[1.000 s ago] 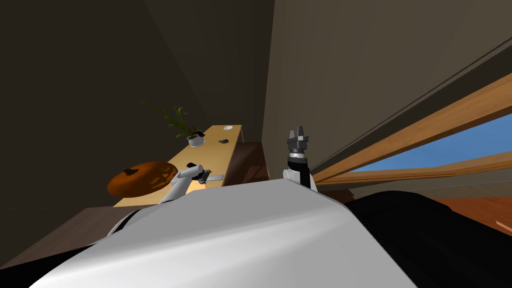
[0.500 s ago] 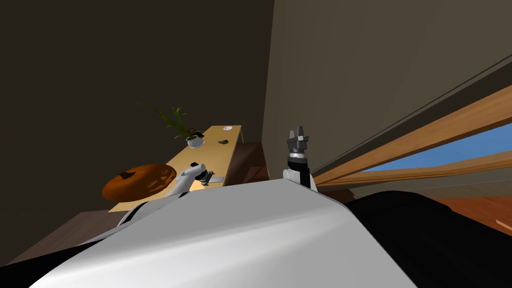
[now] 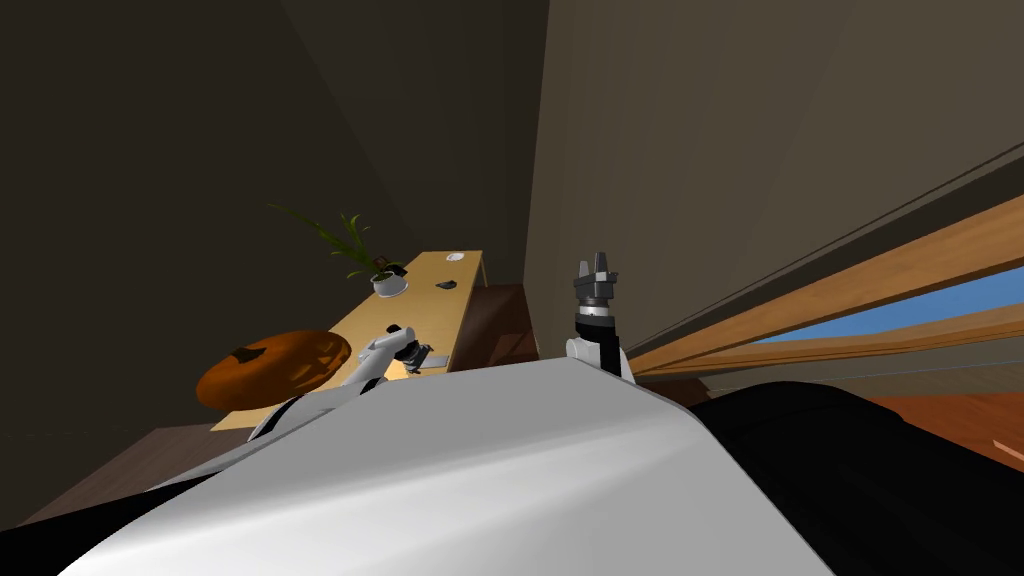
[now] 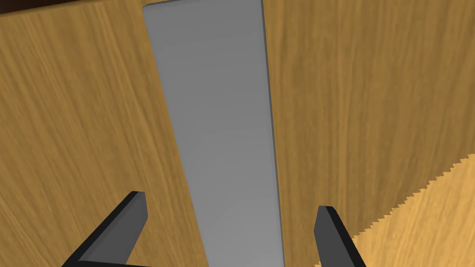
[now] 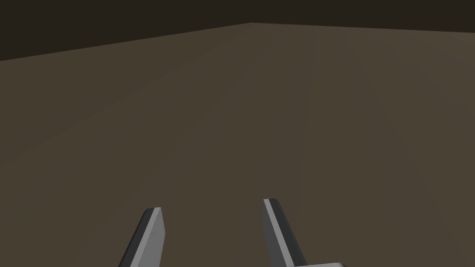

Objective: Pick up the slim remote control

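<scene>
Item: slim remote [image 4: 222,130], one, a plain grey flat bar with no buttons visible.
Location of item: lying flat on the wooden worktop [image 4: 69,116], close to its near end in the head view [image 3: 432,358].
Worktop: one, long and narrow, light wood grain, running away from the robot beside a dark wall [image 3: 445,310].
Left end effector: one [image 4: 232,201], lowered over the remote with its two fingers [image 4: 120,227] spread wide, one on each side of the bar.
Contact: none seen; a strip of bare wood shows between the remote and each finger.
Alignment: the remote's long axis runs straight out from between the fingers, its near end lying in the gap.
Left end effector, head view: small and dark at the near end of the worktop [image 3: 412,352], touching the remote's outline there.
Right end effector: one [image 5: 211,206], raised upright by the wall in the head view [image 3: 596,268], well apart from the worktop; two fingers parted, nothing between them.
Potted plant: one [image 3: 388,284], white pot with long green leaves, on the worktop's left side, farther along.
Small objects at the far end: one dark [image 3: 447,285], one white [image 3: 455,257]; too small to identify.
Orange round object: one [image 3: 275,365], at the worktop's near left edge; whether it rests on the worktop cannot be told.
</scene>
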### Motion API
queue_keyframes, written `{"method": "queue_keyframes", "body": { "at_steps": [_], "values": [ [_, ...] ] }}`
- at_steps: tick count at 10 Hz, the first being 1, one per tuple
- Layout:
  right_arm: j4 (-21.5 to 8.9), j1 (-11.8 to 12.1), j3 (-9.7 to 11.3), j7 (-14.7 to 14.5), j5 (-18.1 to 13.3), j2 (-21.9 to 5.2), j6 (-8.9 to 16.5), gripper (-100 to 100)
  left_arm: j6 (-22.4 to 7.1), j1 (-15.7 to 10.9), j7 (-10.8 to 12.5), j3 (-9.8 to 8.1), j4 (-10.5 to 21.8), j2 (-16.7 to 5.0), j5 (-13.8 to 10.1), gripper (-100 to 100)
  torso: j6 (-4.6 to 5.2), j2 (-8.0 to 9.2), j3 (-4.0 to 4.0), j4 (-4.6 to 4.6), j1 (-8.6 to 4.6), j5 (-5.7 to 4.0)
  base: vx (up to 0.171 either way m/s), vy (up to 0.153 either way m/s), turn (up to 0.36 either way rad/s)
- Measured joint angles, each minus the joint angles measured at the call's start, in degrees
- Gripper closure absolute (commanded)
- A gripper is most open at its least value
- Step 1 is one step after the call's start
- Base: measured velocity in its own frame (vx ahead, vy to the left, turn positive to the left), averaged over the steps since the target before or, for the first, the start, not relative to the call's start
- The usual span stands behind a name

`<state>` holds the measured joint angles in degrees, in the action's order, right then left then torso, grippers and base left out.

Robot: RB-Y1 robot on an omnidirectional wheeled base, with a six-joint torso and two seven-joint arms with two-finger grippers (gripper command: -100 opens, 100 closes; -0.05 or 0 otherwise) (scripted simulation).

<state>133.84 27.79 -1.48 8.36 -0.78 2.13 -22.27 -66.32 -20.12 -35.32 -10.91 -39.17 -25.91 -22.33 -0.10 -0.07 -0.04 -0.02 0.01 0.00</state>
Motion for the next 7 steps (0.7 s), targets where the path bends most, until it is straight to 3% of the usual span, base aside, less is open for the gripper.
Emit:
{"method": "queue_keyframes", "body": {
  "at_steps": [1, 3, 4, 5, 7],
  "values": [
    [0.0, 0.0, 0.0, 0.0, 0.0, 0.0, 0.0, 0, 0.01, 0.01, 0.01, 0.0, -0.02, 0.0, 0.0, -100, 0.0, 0.04, 0.02, 0.01, -0.02, 0.0, 0.055, 0.019, 0.107],
    [0.0, 0.01, 0.0, 0.0, 0.0, 0.0, 0.0, 0, 2.25, 1.32, -1.04, -0.58, 0.64, 1.63, 1.14, -100, -0.01, -0.23, -0.13, -0.05, 0.03, 0.01, 0.099, 0.007, 0.074],
    [0.0, 0.01, 0.0, 0.0, 0.0, 0.0, 0.0, 0, 2.65, 2.58, -1.39, -0.88, -0.54, 2.26, 1.56, -100, 0.0, -0.29, -0.16, -0.06, -0.01, 0.0, 0.045, -0.003, 0.01],
    [0.0, 0.0, 0.0, 0.0, 0.0, 0.0, 0.0, 0, 2.67, 2.71, -1.45, -0.92, -0.71, 2.32, 1.61, 100, 0.01, -0.15, -0.09, -0.04, -0.02, -0.01, 0.007, 0.001, 0.005],
    [0.0, 0.0, 0.0, 0.0, 0.0, 0.0, 0.0, 0, 2.6, 2.76, -1.34, -0.96, -0.64, 2.28, 1.59, 100, 0.11, -0.03, -0.01, 0.01, 0.03, 0.05, 0.001, 0.0, 0.007]
  ]
}}
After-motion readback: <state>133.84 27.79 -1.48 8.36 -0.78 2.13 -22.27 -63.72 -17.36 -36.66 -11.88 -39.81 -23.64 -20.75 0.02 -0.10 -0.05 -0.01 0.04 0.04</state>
